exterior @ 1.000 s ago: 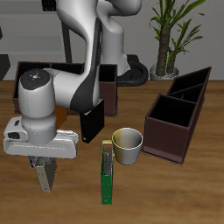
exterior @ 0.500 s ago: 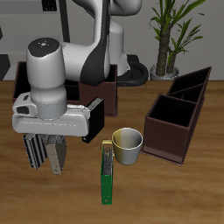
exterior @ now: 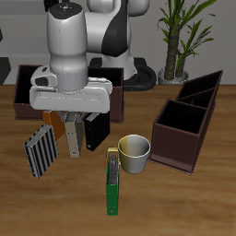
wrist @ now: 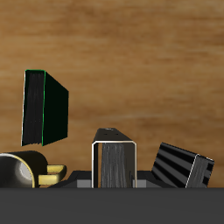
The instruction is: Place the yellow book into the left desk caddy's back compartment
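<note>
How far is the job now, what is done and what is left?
Done: the gripper seems shut on the yellow book. In hand: the book, held apart from the left desk caddy. Left: carry it over and lower it into the back compartment.

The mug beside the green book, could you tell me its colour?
Pale yellowish cream mug, exterior view.

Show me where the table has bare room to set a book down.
Bare table lies along the front edge, before the left desk caddy and the cup. Another patch lies before the grey striped book. It is crowded among that book, the black book, the green book and the cup, where the pincer hangs.
</note>
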Controlling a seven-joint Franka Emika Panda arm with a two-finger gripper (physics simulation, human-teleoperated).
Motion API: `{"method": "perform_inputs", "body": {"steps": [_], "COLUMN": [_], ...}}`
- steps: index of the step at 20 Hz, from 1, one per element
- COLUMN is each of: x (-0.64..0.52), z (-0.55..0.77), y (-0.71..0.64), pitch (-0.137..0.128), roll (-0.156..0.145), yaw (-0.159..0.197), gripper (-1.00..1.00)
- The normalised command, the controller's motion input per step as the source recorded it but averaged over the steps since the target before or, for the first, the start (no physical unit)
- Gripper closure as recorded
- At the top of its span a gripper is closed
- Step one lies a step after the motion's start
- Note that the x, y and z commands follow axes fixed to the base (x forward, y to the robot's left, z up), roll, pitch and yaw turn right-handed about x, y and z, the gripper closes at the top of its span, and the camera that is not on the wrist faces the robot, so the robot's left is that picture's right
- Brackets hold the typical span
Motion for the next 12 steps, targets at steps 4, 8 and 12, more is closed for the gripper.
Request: {"method": "perform_inputs", "body": {"steps": [4,8,12], "x": [-0.38,-0.31,-0.37], "z": [0.37,0.27,0.28], "y": [0.33,0.18,0.19], "pitch": [0.031,-0.009,-0.012], "roll": [-0.007,0.007,0.005], "yaw": [0.009,0.002,-0.017], "gripper": [1.0,1.0,1.0]}}
